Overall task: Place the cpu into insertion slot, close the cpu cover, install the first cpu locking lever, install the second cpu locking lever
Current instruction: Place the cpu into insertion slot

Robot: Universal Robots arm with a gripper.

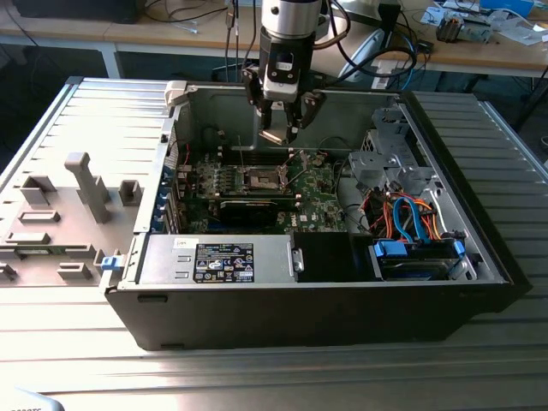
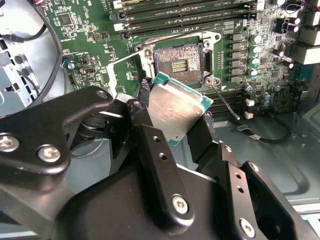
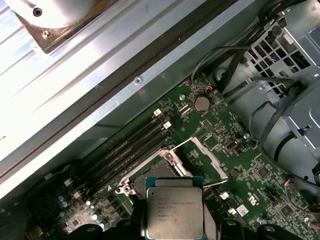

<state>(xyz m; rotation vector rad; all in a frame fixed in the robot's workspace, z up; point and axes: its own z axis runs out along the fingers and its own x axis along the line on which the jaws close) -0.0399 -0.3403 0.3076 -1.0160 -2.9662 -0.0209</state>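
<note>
My gripper (image 1: 278, 134) hangs inside the open computer case, shut on the cpu (image 1: 272, 135). The cpu (image 2: 176, 107) is a flat silvery square with a green edge, pinched tilted between black fingers (image 2: 144, 120). It hovers above the green motherboard, a short way off the insertion slot (image 2: 178, 63), whose dark centre lies bare. In the first wrist view the cpu (image 3: 174, 212) overlaps the near part of the insertion slot (image 3: 149, 176). The cpu cover (image 3: 206, 156) stands swung open beside the socket. A thin locking lever (image 2: 223, 101) sticks out from the socket corner.
Memory slots (image 2: 185, 20) run along one side of the socket. A long black card (image 1: 248, 206), the power supply (image 1: 224, 261) and a drive cage with blue and orange cables (image 1: 411, 218) fill the case. The case wall (image 3: 100, 95) rises close by. A grey fixture (image 1: 86, 184) sits at the exterior view's left.
</note>
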